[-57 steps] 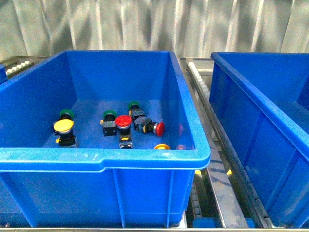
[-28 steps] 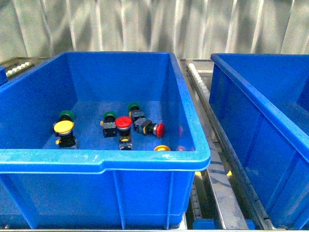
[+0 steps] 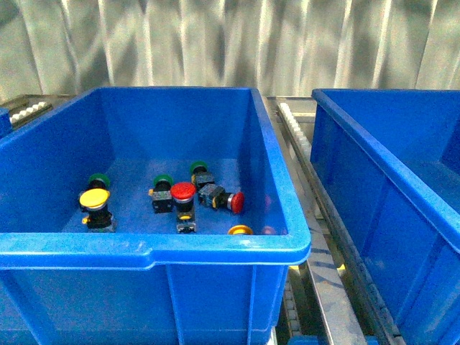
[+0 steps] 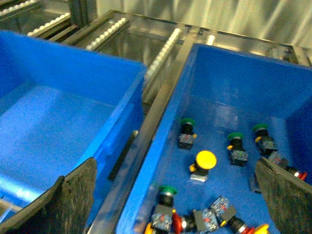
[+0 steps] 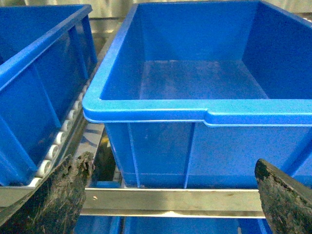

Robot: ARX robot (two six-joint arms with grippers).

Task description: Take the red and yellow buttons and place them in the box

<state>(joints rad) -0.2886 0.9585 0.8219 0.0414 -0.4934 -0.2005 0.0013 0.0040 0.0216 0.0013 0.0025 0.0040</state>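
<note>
A blue bin (image 3: 154,248) holds the buttons. A yellow button (image 3: 94,198) stands at its left, a red button (image 3: 183,190) stands in the middle, and another red button (image 3: 236,202) lies on its side. A second yellow cap (image 3: 240,230) peeks over the near wall. My left gripper (image 4: 175,163) hangs open above this bin, over the yellow button (image 4: 205,159) and a red one (image 4: 176,223). My right gripper (image 5: 173,161) is open with nothing in it, facing the outer wall of an empty blue box (image 5: 195,114). Neither gripper shows in the front view.
Green-capped switches (image 3: 163,181) lie among the buttons. The blue box (image 3: 374,165) stands right of the bin, across a roller rail (image 3: 295,136). Another blue box (image 4: 58,122) sits on the bin's other side. A metal rail (image 5: 170,200) runs below the right gripper.
The front view has shifted, so both bins sit lower in the frame. The buttons keep their places inside the bin.
</note>
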